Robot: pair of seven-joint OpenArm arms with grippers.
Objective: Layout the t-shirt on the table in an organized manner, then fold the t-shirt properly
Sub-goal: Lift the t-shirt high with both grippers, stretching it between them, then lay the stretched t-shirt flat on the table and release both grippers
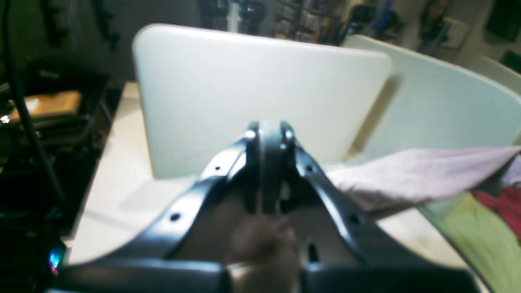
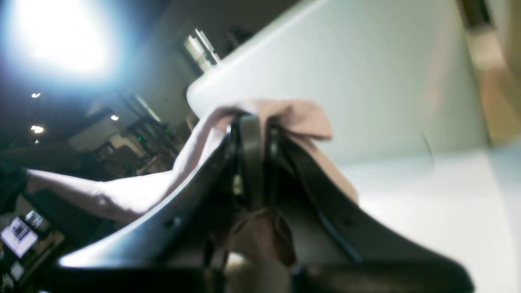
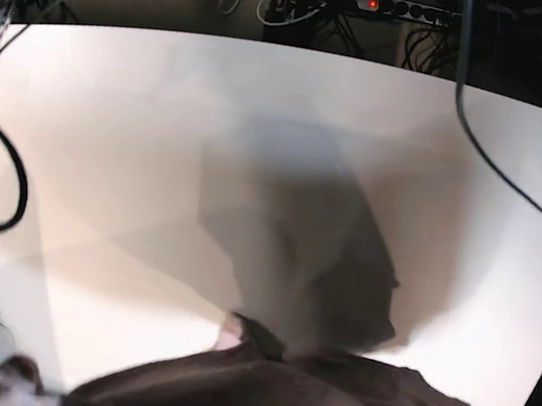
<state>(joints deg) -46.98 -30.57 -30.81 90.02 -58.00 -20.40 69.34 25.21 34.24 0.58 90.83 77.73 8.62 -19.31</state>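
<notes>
— See the right hand (image 2: 252,122)? Its jaws are pressed together on a bunched edge of the t-shirt (image 2: 134,187), and the cloth spills over its tips and trails off to the side.

— And the left hand (image 1: 268,132)?

— Pressed together too. I think a scrap of fabric sits between the jaws lower down, but it's too blurred to swear to. The mauve cloth stretches away taut beside it.

— So the shirt's off the bench (image 3: 111,120)?

— Lifted, I'd say, hanging between the two hands. From above, the t-shirt (image 3: 324,402) fills the near edge, with its shadow cast across the white top.

— Then it's the laying-out step.

— Looks so. Next they'd need to carry it over the middle and lower it flat, keeping it stretched so nothing bunches.
</notes>
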